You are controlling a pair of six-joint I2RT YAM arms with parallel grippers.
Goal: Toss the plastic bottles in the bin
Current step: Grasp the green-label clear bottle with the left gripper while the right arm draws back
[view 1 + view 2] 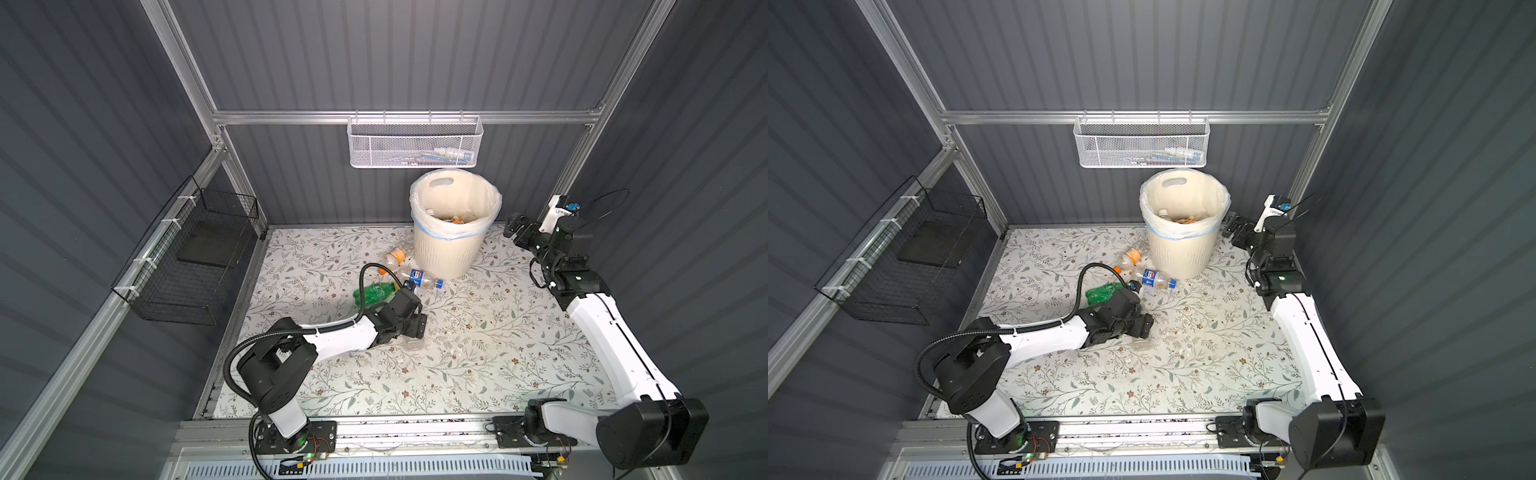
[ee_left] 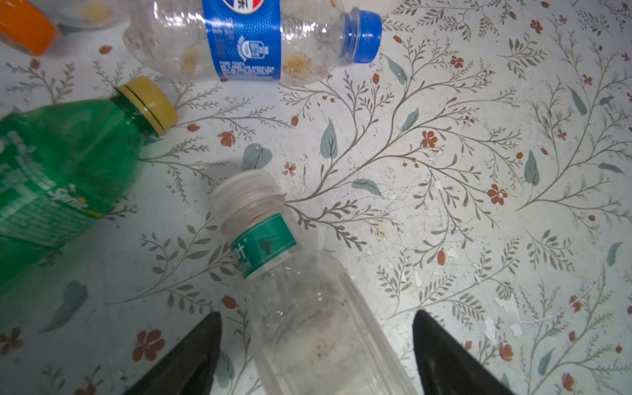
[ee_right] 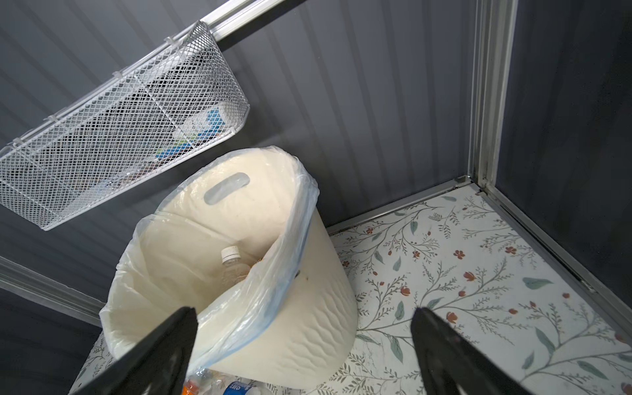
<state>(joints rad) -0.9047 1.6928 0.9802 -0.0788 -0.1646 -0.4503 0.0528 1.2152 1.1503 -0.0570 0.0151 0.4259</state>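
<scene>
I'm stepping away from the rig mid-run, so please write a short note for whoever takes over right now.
Left gripper: open, jaws straddling the clear teal-label bottle, not yet gripping.
Right gripper: open, empty, beside the bin.
Done: several bottles lie in the bin.
To do, all lying on the table: that clear one, the green bottle, the blue-label bottle, the orange-label bottle.

The left arm point(image 1: 345, 332) stretches low toward the middle, the left gripper point(image 2: 317, 312) pointing down with jaws apart. The right arm point(image 1: 623, 345) reaches far forward, the right gripper point(image 3: 305, 309) raised, jaws spread wide.
</scene>
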